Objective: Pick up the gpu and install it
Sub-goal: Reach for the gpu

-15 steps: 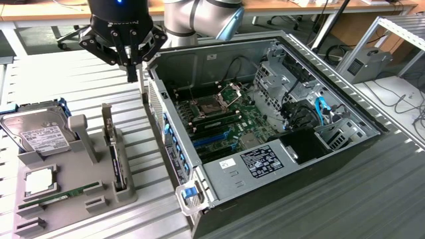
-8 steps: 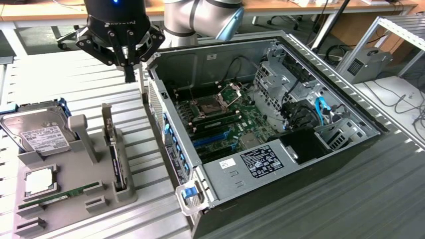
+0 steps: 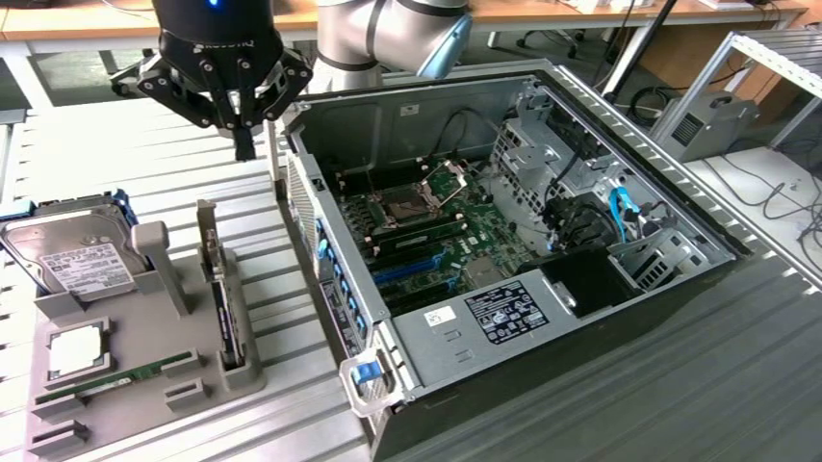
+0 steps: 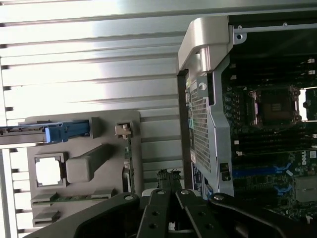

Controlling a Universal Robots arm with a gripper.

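Note:
The gpu (image 3: 221, 289) stands on its long edge in a slot of the grey parts holder (image 3: 154, 337), its silver bracket (image 3: 206, 229) at the far end. In the wrist view the gpu (image 4: 128, 161) appears as a thin strip beside the holder's block. My gripper (image 3: 243, 146) hangs above the slatted table, just beyond the card's bracket end and to the left of the open computer case (image 3: 514, 241). Its fingers are shut together with nothing between them, and the gripper (image 4: 168, 177) points down near the card, not touching it.
A silver hard drive (image 3: 71, 260), a CPU chip (image 3: 77, 351) and a green RAM stick (image 3: 115, 380) also sit on the holder. The case lies on its side with its motherboard (image 3: 424, 241) exposed. Its rear wall (image 4: 208, 124) rises close beside the holder.

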